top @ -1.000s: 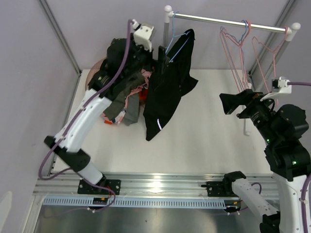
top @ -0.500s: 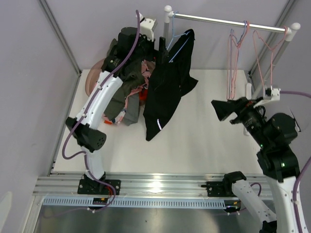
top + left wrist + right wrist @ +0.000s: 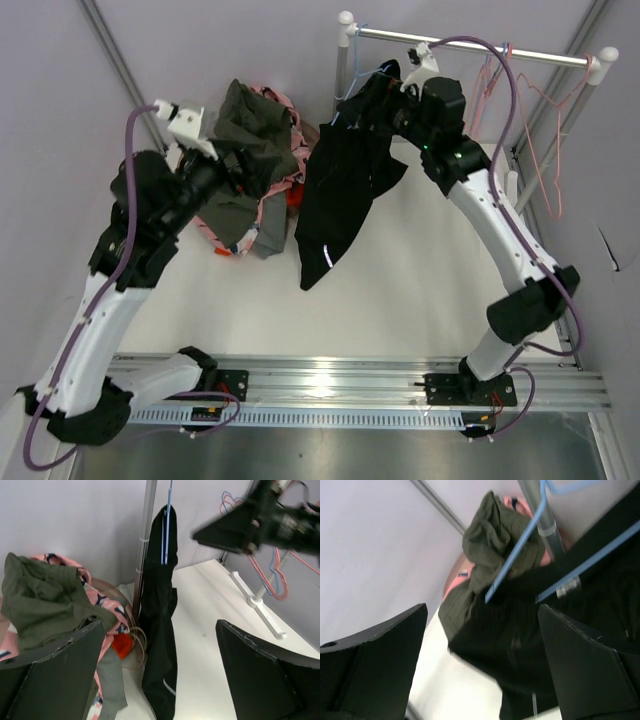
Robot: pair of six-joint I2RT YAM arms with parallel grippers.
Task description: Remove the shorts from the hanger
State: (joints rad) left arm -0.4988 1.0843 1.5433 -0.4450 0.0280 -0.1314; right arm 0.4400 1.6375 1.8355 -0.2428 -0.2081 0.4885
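- Far left: left gripper (image 3: pixel 157 630), fingers spread wide, grasping nothing, facing the heap and the rack.
- Next: a heap on a brown round base (image 3: pixel 106 585), mostly hidden, so whether tray or basket cannot be told.
- In the heap: olive shorts (image 3: pixel 45 600) on top, pink patterned shorts (image 3: pixel 100 598) under them, orange shorts (image 3: pixel 121 645) at the right edge, grey-green shorts (image 3: pixel 111 680) trailing onto the white table (image 3: pixel 430 270).
- Just right of the heap: black shorts (image 3: pixel 340 195), draped on a blue hanger (image 3: pixel 167 525) hooked over the rail (image 3: pixel 470 42).
- Beside the hanger top: right gripper (image 3: pixel 482 607), fingers released and wide apart; contact with the cloth unclear.
- Far right: pink hangers (image 3: pixel 545 110) on the rail, bare.
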